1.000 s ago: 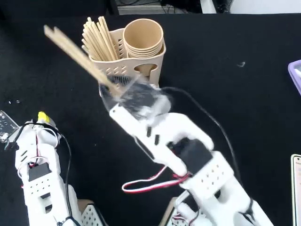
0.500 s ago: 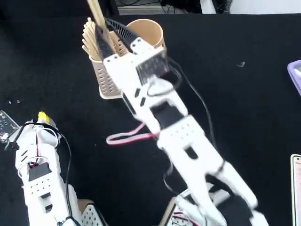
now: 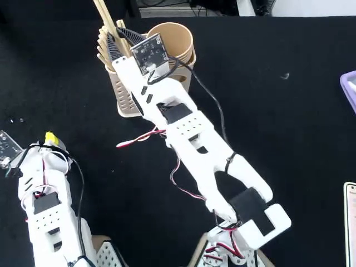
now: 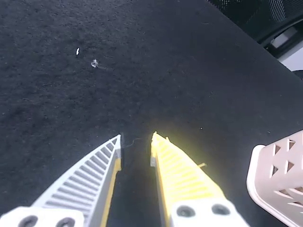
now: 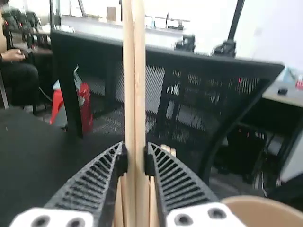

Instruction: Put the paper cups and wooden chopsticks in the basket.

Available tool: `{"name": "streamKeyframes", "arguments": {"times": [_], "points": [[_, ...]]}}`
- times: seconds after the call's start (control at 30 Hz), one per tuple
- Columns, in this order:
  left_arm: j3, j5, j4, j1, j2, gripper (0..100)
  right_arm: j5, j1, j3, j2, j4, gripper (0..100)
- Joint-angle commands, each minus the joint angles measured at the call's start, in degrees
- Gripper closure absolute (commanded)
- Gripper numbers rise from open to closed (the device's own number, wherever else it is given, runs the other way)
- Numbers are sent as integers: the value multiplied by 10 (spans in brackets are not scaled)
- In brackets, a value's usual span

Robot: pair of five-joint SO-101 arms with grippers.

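A beige slotted basket [image 3: 132,100] stands at the table's far side, with stacked paper cups [image 3: 169,39] in one compartment and several wooden chopsticks [image 3: 104,49] in the other. My right gripper [image 3: 119,43] is just above the chopstick compartment, shut on a pair of chopsticks [image 3: 104,15] held nearly upright. In the right wrist view the pair [image 5: 134,71] rises between the black fingers [image 5: 102,175], and a cup rim [image 5: 258,205] shows beside them. My left gripper [image 4: 136,139] hovers low over the black table, slightly open and holding nothing, with the basket's corner [image 4: 279,179] nearby.
The left arm [image 3: 41,189] rests at the near left by a small circuit board [image 3: 5,147]. A purple container [image 3: 350,86] and a white object [image 3: 350,214] sit at the right edge. Red and black cables hang along the right arm [image 3: 200,144].
The right arm has stretched toward the basket, swinging its chopsticks from a leftward tilt in front of the basket to nearly upright over the chopstick compartment. The left arm has stayed still.
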Motion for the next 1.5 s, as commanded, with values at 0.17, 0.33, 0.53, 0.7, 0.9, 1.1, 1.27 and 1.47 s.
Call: {"name": "streamKeyframes", "arguments": {"times": [0.17, 0.33, 0.53, 0.7, 0.9, 1.1, 1.27, 1.47], "points": [[-14, 1, -12, 9, -9, 884, -4, 8, -36, -35, 82, 870], [-14, 1, -12, 10, -9, 884, -4, 11, -32, -133, 143, 895], [-10, 0, -12, 10, -9, 884, -4, 11, -32, -305, 390, 936], [-9, 0, -7, 11, -9, 932, -3, 31, -15, -470, 667, 981], [-24, 0, 21, 32, -9, 970, 2, 96, 121, -664, 799, 981], [-109, -76, 140, 94, -9, 970, -3, 190, 317, -885, 805, 984], [-175, -86, 231, 121, -9, 970, -4, 255, 423, -1076, 846, 984], [-224, -96, 358, 114, -15, 970, -4, 255, 467, -1064, 864, 984]]}}
